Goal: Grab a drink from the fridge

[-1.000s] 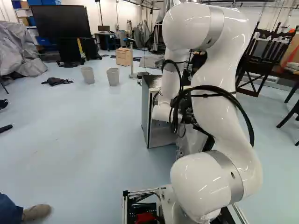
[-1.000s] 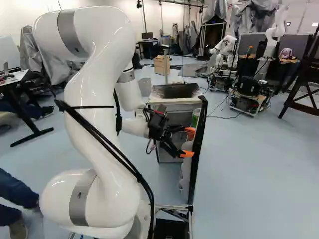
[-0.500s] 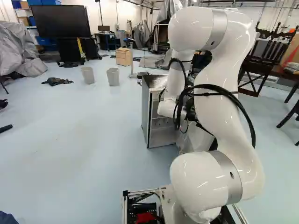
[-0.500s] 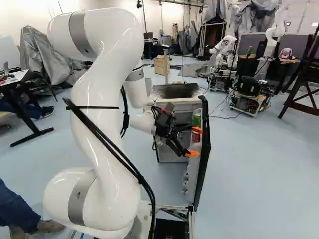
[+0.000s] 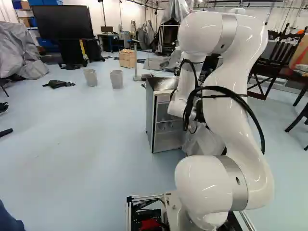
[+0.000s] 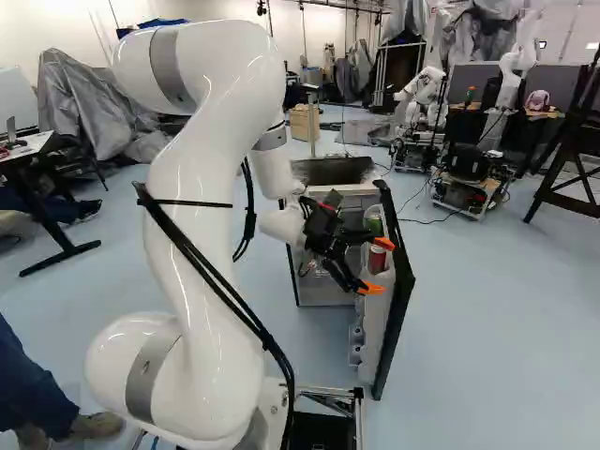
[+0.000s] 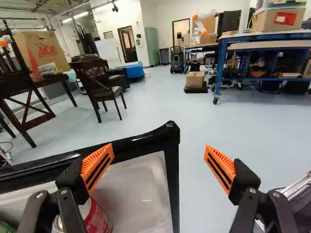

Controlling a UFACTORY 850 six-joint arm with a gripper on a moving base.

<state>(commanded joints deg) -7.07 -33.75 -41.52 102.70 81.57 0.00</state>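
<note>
Half a second on, shows fridge door (image 6: 401,289) swung wider (red can (image 7: 98,219) carried along), with released gripper (image 6: 378,265) shifted likewise, near the door's upper corner.

The hand (image 6: 382,266) partly hides the red can (image 7: 100,221); the wrist view's edge crops the green can (image 7: 6,228).

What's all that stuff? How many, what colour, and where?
Fridge: 1, grey, ahead of arm
Fridge door: 1, white with black edge, beside gripper, open
Can: 1, red, inside door
Another drink: 1, green, beyond can
Bins: 2, grey, left base view
Wooden box: 1, tan, beyond bins
Screen: 1, black, left base view
Chairs: at least 2, dark, wrist view
Another robot: at least 1, white, beyond fridge
Arm: 1, white, on base
Gripper: 1, black, by door, open
</note>
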